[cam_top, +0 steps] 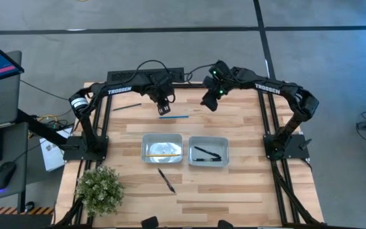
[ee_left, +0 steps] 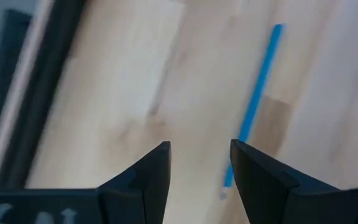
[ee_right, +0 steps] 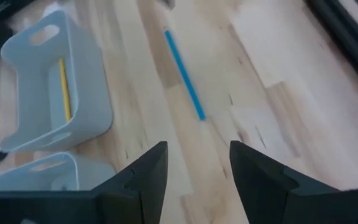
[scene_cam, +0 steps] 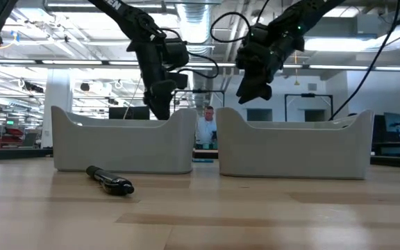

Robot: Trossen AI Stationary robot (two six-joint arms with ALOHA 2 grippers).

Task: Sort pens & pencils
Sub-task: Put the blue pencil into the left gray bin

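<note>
A light blue pencil (cam_top: 173, 116) lies flat on the table's far half; it also shows in the left wrist view (ee_left: 257, 99) and the right wrist view (ee_right: 184, 73). My left gripper (cam_top: 163, 108) hovers open just above its left end (ee_left: 199, 167). My right gripper (cam_top: 210, 102) hangs open farther right (ee_right: 197, 167), above the table. A yellow pencil (cam_top: 162, 154) lies in the left tray (cam_top: 162, 147); two black pens (cam_top: 207, 154) lie in the right tray (cam_top: 208, 151). Another black pen (cam_top: 167, 180) rests on the near table (scene_cam: 110, 180). A dull dark pencil (cam_top: 124, 107) lies far left.
A potted plant (cam_top: 99, 189) stands at the table's near left corner. Both grey trays sit side by side mid-table (scene_cam: 123, 142), (scene_cam: 294, 146). A cable box (cam_top: 146, 76) sits along the far edge. A person (scene_cam: 205, 128) shows in the room behind.
</note>
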